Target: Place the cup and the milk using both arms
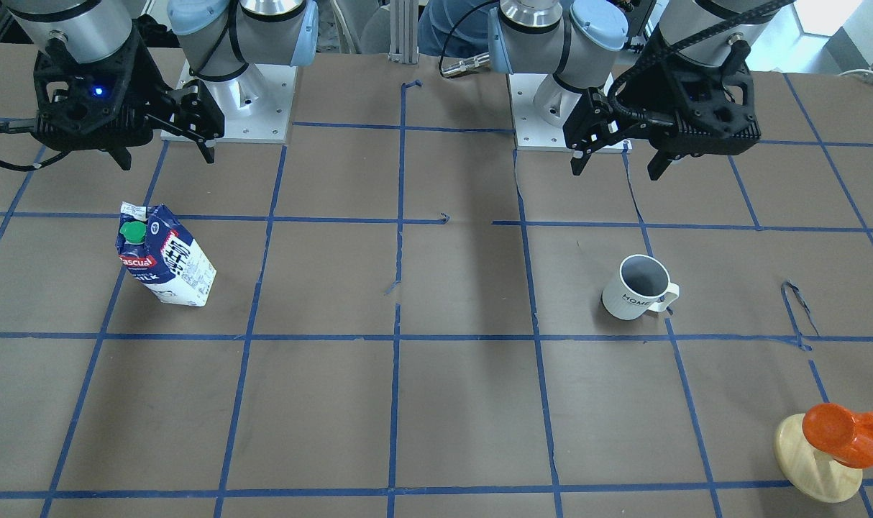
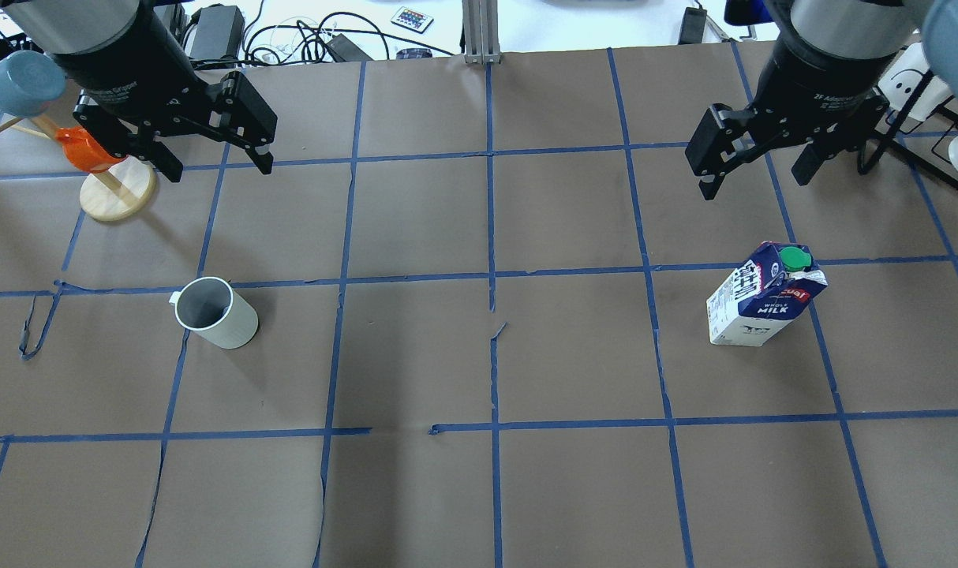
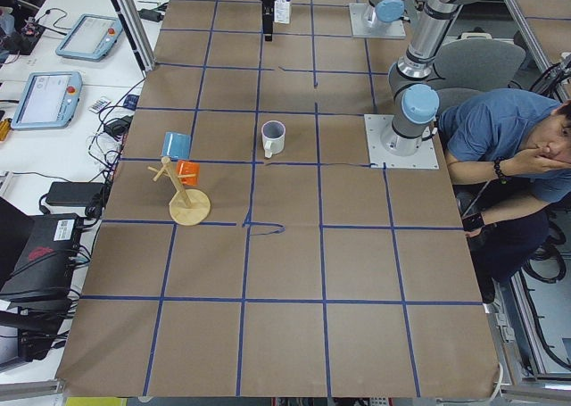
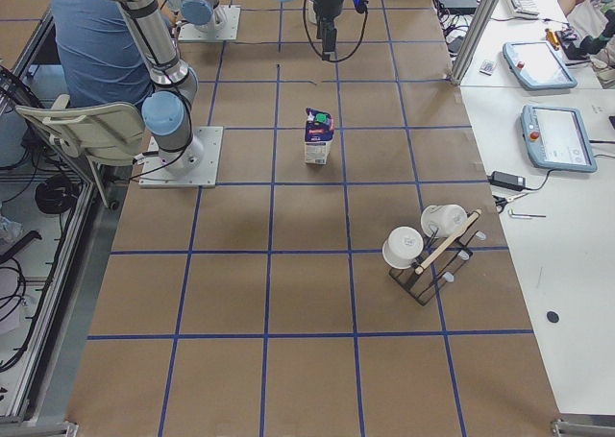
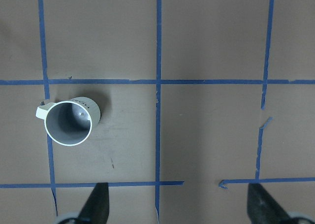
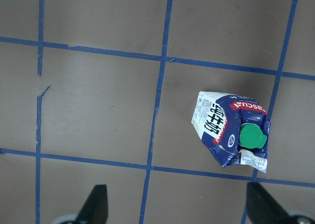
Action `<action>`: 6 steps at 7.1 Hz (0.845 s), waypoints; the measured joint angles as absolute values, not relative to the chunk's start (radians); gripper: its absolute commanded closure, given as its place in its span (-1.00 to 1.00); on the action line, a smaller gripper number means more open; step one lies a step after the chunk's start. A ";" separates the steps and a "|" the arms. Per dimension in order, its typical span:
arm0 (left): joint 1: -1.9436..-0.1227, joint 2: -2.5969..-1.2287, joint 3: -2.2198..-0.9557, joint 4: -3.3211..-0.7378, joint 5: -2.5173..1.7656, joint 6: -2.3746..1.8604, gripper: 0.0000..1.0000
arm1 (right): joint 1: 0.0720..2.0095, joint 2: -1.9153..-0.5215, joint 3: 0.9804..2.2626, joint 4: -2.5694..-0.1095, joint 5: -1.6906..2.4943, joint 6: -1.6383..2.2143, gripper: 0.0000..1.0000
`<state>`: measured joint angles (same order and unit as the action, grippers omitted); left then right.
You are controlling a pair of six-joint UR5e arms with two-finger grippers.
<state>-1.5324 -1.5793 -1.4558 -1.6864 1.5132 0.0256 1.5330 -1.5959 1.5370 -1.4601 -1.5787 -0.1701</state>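
Note:
The cup (image 2: pixel 215 313) is a white mug with a grey inside, standing upright on the brown table, and it also shows in the front view (image 1: pixel 638 288) and the left wrist view (image 5: pixel 69 122). My left gripper (image 2: pixel 218 167) is open and empty, raised above the table, apart from the cup. The milk (image 2: pixel 763 304) is a blue and white carton with a green cap, standing upright, and it also shows in the front view (image 1: pixel 165 262) and the right wrist view (image 6: pixel 231 130). My right gripper (image 2: pixel 755 185) is open and empty, raised, apart from the milk.
A wooden stand (image 2: pixel 116 193) with an orange cup and a blue cup is at the far left corner. A rack with white mugs (image 4: pixel 428 250) stands on the right side. The two arm bases (image 1: pixel 228 101) sit at the robot's edge. A seated person (image 3: pixel 508 156) is beside the table.

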 measured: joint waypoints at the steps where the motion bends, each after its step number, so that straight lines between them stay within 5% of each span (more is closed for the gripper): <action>1: -1.532 -1.580 -1.456 -1.686 1.513 0.026 -1.00 | 1.532 -1.596 1.537 -1.460 -1.580 -0.171 -1.00; 6: -1.529 -1.595 -1.461 -1.610 1.513 0.034 -1.00 | 1.523 -1.594 1.537 -1.453 -1.581 -0.172 -1.00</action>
